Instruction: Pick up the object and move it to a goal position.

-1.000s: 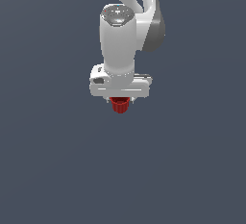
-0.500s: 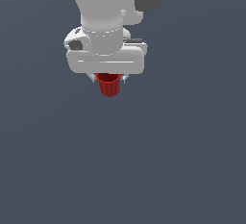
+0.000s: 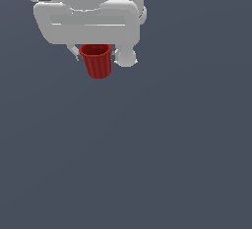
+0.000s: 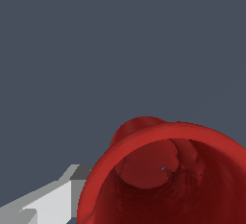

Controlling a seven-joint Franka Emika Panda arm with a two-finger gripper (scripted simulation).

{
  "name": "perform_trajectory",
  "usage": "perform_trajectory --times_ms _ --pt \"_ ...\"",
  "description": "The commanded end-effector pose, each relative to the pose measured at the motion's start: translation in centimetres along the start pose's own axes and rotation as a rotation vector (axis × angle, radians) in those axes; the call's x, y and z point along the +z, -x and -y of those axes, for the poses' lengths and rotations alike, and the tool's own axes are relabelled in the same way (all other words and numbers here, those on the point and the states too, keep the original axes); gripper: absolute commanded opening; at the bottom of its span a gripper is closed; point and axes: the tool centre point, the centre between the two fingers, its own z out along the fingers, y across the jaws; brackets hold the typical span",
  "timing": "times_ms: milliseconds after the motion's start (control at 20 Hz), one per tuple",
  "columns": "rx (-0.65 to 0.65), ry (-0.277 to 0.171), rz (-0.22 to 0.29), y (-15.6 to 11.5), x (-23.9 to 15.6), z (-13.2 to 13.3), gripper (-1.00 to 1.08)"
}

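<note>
The small red ribbed cup (image 3: 97, 61) hangs upright under my white gripper (image 3: 96, 55) in the upper left of the exterior view, well above the grey ground. The gripper is shut on the cup at its rim; one thin finger (image 3: 75, 53) shows on the exterior view's left of the cup, and a rounded white part sits on its right. In the wrist view the cup's open round mouth (image 4: 166, 170) fills the corner of the picture, with one white finger (image 4: 53, 201) beside it. The other finger is hidden.
A flat dark grey surface (image 3: 147, 164) fills the rest of both views. The arm's white wrist body (image 3: 86, 19) spans the upper left of the exterior view.
The gripper with the cup has moved toward the camera and to the exterior view's upper left, looming much larger. The cup stays held in the gripper.
</note>
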Motion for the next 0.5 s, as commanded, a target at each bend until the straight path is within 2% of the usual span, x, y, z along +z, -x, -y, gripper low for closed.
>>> perform_trajectory --times_ms 0,450 --pt "0.000 0.000 0.000 -0.2 -1.7 -0.5 -1.00" --pt "0.000 0.000 0.000 -0.6 -4.9 -1.5 -1.00"
